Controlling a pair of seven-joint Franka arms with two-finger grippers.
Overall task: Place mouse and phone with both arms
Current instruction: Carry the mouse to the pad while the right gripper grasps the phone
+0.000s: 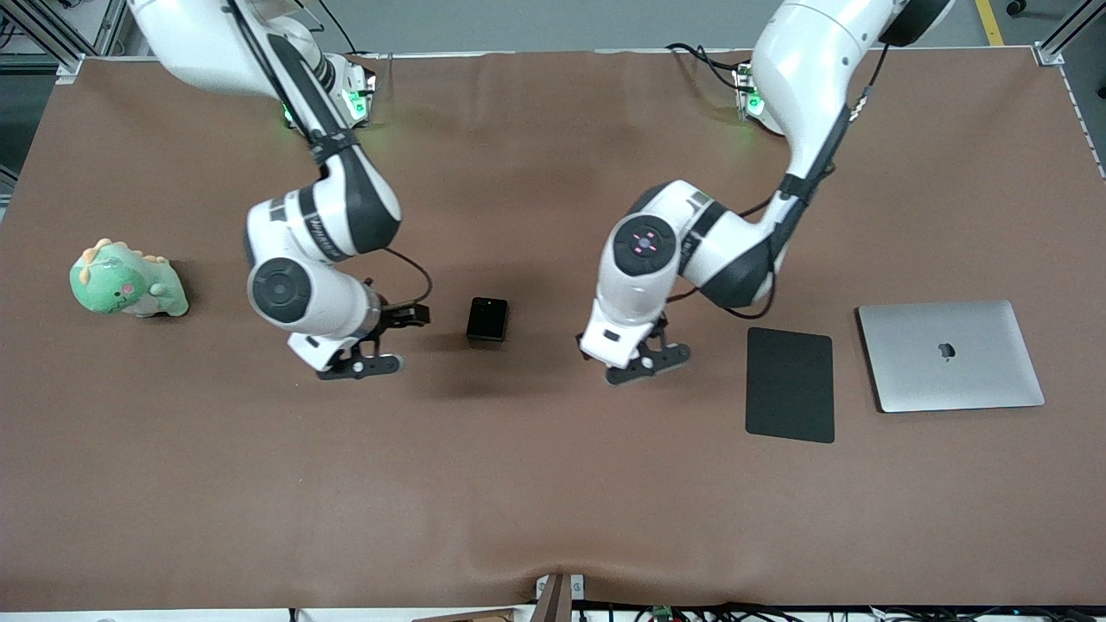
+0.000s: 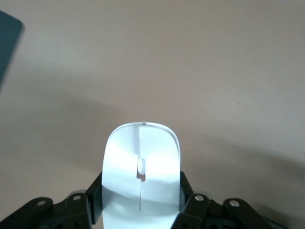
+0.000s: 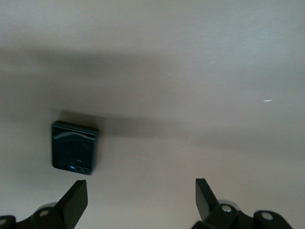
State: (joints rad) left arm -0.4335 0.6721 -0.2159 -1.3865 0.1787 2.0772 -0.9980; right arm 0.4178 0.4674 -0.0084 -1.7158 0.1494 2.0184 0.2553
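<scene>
My left gripper (image 1: 648,358) is over the bare table between the phone and the black pad. It is shut on the white mouse (image 2: 142,176), which sits between its fingers (image 2: 189,200) in the left wrist view. The mouse is hidden under the hand in the front view. The black glossy phone (image 1: 487,319) lies flat near the table's middle and also shows in the right wrist view (image 3: 75,149). My right gripper (image 1: 389,339) is open and empty, over the table beside the phone, toward the right arm's end. Its fingers (image 3: 76,198) stand wide apart.
A matte black pad (image 1: 790,384) lies toward the left arm's end, its corner showing in the left wrist view (image 2: 7,43). A closed silver laptop (image 1: 950,354) lies beside it. A green plush dinosaur (image 1: 128,281) sits at the right arm's end. The table (image 1: 553,501) has a brown cover.
</scene>
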